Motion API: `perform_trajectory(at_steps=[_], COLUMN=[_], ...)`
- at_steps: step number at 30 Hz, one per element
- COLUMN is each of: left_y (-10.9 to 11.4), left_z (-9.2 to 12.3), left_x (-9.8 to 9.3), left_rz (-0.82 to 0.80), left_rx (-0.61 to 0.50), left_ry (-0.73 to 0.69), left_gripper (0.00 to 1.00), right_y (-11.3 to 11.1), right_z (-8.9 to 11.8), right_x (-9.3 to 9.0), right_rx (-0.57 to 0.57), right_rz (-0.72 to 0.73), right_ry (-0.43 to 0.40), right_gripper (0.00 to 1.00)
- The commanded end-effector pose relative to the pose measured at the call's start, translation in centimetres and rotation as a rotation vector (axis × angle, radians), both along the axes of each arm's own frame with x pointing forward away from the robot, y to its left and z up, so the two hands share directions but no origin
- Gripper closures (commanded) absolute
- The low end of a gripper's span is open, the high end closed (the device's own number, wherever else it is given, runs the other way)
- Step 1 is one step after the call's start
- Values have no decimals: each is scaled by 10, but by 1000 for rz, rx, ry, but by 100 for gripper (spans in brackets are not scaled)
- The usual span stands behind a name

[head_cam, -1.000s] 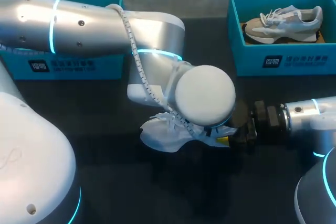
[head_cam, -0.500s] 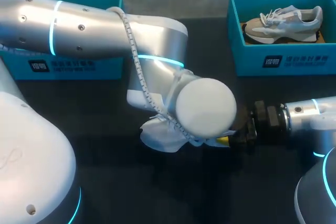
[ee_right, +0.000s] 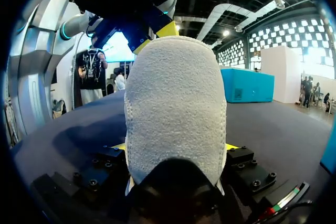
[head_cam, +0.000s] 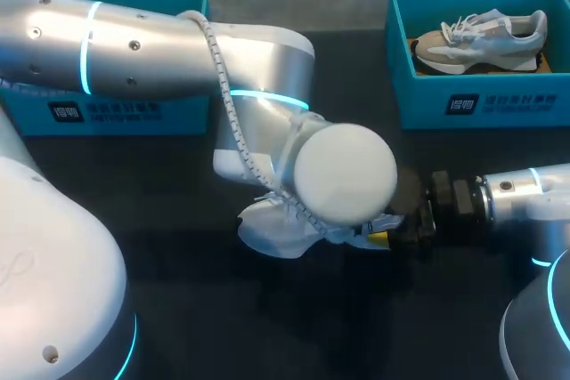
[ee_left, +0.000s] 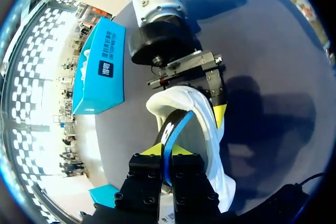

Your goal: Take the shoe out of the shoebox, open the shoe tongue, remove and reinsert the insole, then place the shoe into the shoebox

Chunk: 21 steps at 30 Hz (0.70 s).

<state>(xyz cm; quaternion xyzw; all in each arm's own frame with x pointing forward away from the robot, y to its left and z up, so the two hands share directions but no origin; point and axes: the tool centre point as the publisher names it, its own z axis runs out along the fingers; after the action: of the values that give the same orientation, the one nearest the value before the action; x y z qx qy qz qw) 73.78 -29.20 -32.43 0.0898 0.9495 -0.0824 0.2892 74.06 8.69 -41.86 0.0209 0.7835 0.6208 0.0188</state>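
One thin pinch of the left gripper (ee_left: 168, 153) on the insole (ee_left: 176, 127) may slip if the shoe (head_cam: 267, 230) (lower centre, head view), clamped by the right gripper (ee_right: 176, 148), shifts.

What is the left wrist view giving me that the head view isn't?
Only left wrist: the left gripper shut on the dark insole, which arches up out of the white shoe. Only head: the left arm covering that grip, and a second shoe lying in plain view inside the right shoebox. Both: the white shoe, with the right gripper at its heel.
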Motion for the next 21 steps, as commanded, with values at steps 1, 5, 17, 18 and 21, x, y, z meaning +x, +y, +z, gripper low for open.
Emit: perform_trajectory(at_steps=[1, 5, 17, 18, 21], left_y=[9, 9, 8, 7, 1], left_z=[11, 16, 22, 23, 26], left_x=[7, 7, 1, 0, -4], left_rz=[-21, -18, -15, -15, -31], left_rx=[-41, -86, -184, -185, -201], left_ry=[52, 108, 224, 224, 239], left_gripper=[100, 100, 100, 100, 100], right_y=[1, 1, 1, 1, 1], right_z=[-2, -2, -2, -2, -2], right_x=[-1, -1, -1, -1, -1], right_rx=[-1, -1, -1, -1, -1], right_rz=[-1, -1, -1, -1, -1], right_ry=[-1, -1, -1, -1, -1], right_gripper=[100, 100, 100, 100, 100])
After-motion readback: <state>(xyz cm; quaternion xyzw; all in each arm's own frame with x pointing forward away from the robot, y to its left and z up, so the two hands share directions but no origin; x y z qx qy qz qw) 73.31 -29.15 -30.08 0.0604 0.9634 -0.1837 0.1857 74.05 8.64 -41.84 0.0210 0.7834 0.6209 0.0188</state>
